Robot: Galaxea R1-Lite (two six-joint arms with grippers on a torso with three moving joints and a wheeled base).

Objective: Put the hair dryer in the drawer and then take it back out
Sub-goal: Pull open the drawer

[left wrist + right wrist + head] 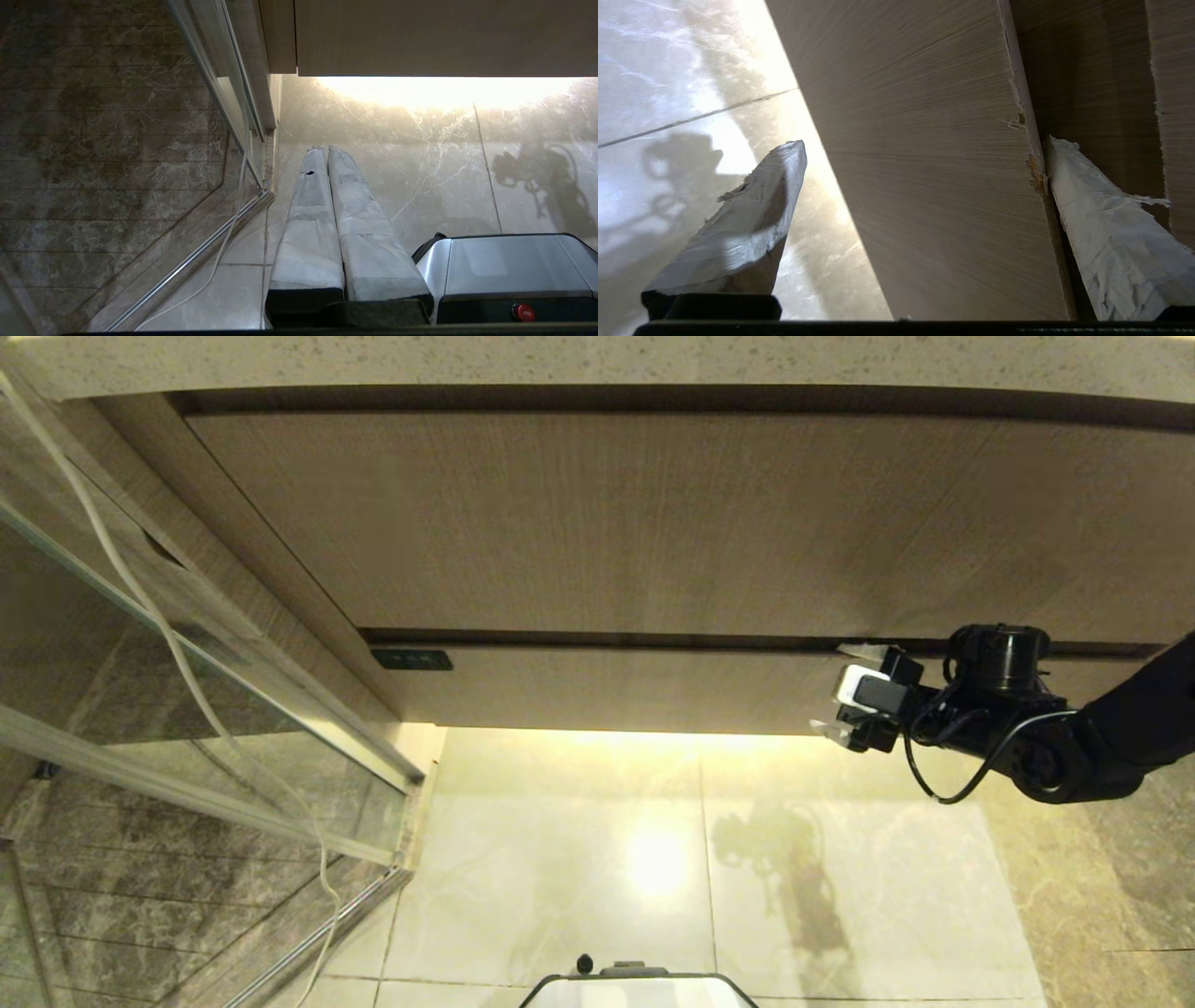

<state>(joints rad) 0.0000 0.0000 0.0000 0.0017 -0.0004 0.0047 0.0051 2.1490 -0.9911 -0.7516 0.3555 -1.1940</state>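
Drawer, head view: the drawer (635, 686) is a narrow beige wood-grain front running across the middle of the frame, handleless and closed, under the taller wood-grain panel (597, 523); a dark seam separates the two.
Edges and room, head view: pale floor tiles (653, 859) lie below the drawer's lit lower edge; a glass partition (187, 709) with a white cable (168, 644) fills the left of the frame; the countertop edge (597, 364) runs along the top.
Right arm, head view: the black arm enters from the right edge, and the right gripper (845, 689) points left at the drawer front, one tip at the seam, the other at the lower edge.
Hair dryer: in none of the views.
Left wrist view: the left gripper (326, 150) has its taped fingers (308, 224) pressed together, holding nothing, hanging over the floor at lower centre, beside the robot's grey base (504, 266) at lower right.
Right wrist view: the drawer front fills the centre; the gripper's jaws are spread wide on either side of it, one finger (752, 219) at lower left over the floor, the other at lower right, lying in the dark gap above the front's chipped top edge (1034, 168).
Grip: nothing is clamped.
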